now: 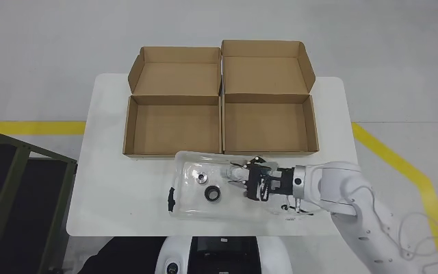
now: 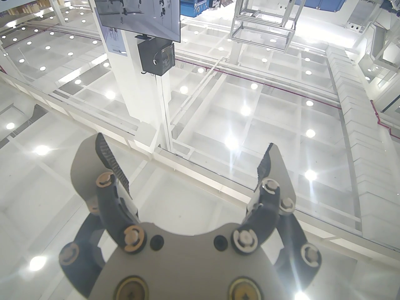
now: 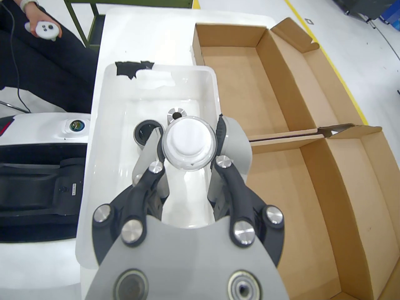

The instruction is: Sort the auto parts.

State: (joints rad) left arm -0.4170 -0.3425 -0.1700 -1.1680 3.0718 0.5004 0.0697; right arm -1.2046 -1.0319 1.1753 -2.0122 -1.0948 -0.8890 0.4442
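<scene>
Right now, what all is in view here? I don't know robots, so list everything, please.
table: 1, white, before the robot
boxes: 2, brown, open, empty, side by side at the table's far side
bin: 1, clear, at the table's near side, before the boxes
tape: 1 piece, black, on the bin's left end
ring: 1, black, in the bin
metal part: 1, silver, in the bin beside the ring
bottle: 1, clear and white, gripped, at the bin
rack: 1, green, on the floor left of the table
right gripper: 1, grey and black, shut on the bottle
left gripper: 1, grey and black, open, pointing at the ceiling
</scene>
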